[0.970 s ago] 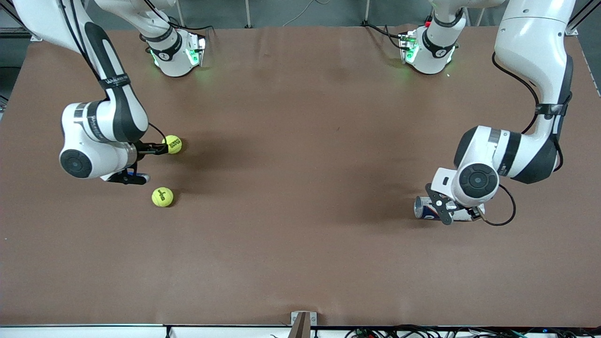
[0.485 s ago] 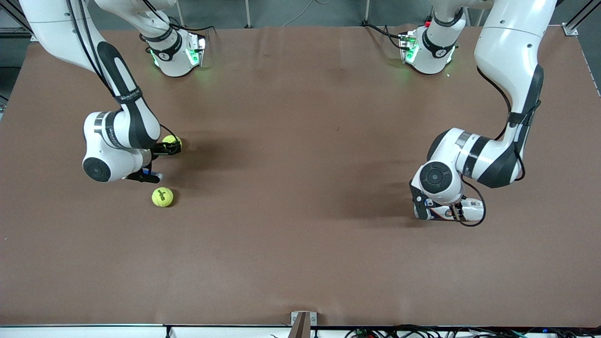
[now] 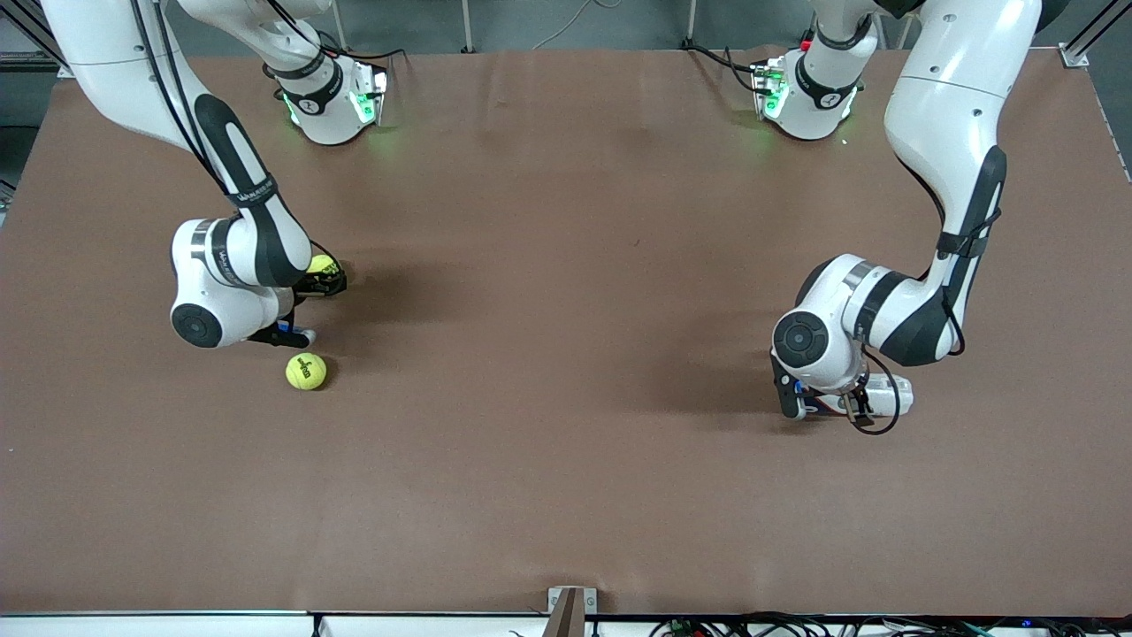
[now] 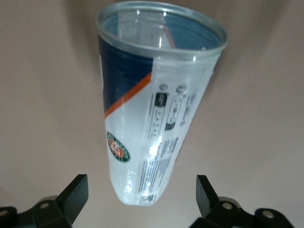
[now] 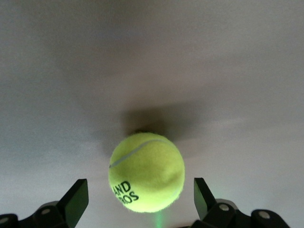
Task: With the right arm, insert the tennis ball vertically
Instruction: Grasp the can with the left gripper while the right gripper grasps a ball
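**Both end effectors spread wide over their objects**

Nearest the front camera, on the brown bench (image 3: 566,495), a loose tennis ball (image 3: 306,371) lies at about eight o'clock from the bench's middle, toward the right arm's end, touched by nothing.

Just farther from the camera sits a second tennis ball (image 3: 322,264), largely hidden under the right arm (image 3: 232,257). The right end effector (image 3: 305,305) is low over it; in the right wrist view the ball (image 5: 146,172) rests on the bench between the two black fingertips (image 5: 76,199), which stand well apart with clear space on either side of the ball, touching nothing. Black lettering shows on the ball's surface.

At about four o'clock from the middle, toward the left arm's end, a clear ball can (image 3: 884,394) lies on its side beneath the left arm (image 3: 884,314). The left end effector (image 3: 827,405) is low over it. In the left wrist view the can (image 4: 152,104), with a metal rim, blue and orange label and open mouth, lies between widely spread fingertips (image 4: 76,192) that do not touch it.
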You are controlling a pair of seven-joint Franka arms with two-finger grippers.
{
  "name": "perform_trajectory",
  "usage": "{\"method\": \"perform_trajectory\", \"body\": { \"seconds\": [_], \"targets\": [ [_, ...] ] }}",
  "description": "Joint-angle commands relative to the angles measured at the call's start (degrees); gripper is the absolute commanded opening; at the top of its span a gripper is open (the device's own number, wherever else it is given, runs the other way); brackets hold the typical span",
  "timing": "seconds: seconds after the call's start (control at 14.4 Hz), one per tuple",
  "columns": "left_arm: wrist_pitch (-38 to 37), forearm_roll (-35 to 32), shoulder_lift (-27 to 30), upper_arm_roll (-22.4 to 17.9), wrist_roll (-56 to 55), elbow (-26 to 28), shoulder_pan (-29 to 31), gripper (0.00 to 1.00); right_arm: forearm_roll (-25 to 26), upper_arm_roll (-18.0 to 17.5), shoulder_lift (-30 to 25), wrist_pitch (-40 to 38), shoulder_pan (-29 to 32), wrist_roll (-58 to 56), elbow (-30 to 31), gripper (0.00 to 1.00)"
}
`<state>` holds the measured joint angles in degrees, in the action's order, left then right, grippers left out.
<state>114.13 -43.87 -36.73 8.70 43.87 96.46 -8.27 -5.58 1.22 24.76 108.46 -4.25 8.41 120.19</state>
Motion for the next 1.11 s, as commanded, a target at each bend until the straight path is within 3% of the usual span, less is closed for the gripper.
{"method": "perform_trajectory", "body": {
  "seconds": [0.0,0.28,0.62,0.83,1.04],
  "targets": [
    [2.57,-1.48,-0.45,-0.09,-0.89,0.83,0.62,1.00,-0.66,0.01,0.46,0.88,-0.23,0.73,0.66,0.97],
    [3.99,-4.29,-1.24,-0.09,-1.24,0.75,0.71,1.00,-0.66,0.01,1.34,1.58,-0.06,0.64,0.74,0.97],
    [5.48,-4.38,-2.82,-0.09,-3.71,0.83,0.71,1.00,-0.66,0.01,1.43,0.79,-0.14,0.64,2.67,0.88],
    [7.76,-4.38,-2.91,-0.09,-3.71,1.62,1.67,1.00,-0.66,0.01,1.43,0.62,0.12,0.64,2.68,0.71],
    [8.73,-4.47,-3.35,-0.17,-3.71,1.71,1.85,0.98,-0.66,0.01,1.34,-0.08,0.21,0.73,2.33,0.42]
  ]
}}
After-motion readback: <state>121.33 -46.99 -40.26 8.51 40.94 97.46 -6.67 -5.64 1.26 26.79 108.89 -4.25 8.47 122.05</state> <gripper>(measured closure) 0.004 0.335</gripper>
